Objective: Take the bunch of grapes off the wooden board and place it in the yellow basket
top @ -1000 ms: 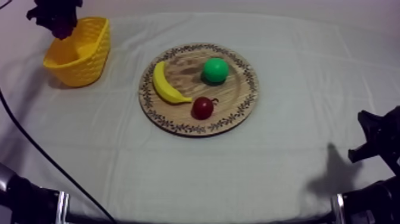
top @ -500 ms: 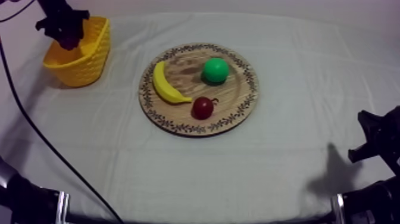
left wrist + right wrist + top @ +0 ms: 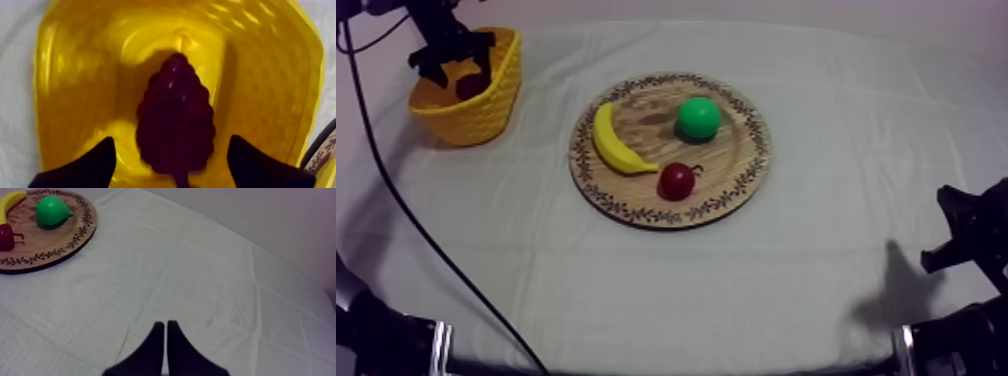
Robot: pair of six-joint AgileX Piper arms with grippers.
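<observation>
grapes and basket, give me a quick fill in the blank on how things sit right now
1. The bunch of grapes lies ____ the yellow basket.
2. The left gripper hovers over the basket with its fingers ____.
3. The right gripper has its fingers ____ on nothing.
4. On the wooden board lie the banana, the small red fruit and the ____ pear.

Missing words: inside; open; shut; green
</observation>
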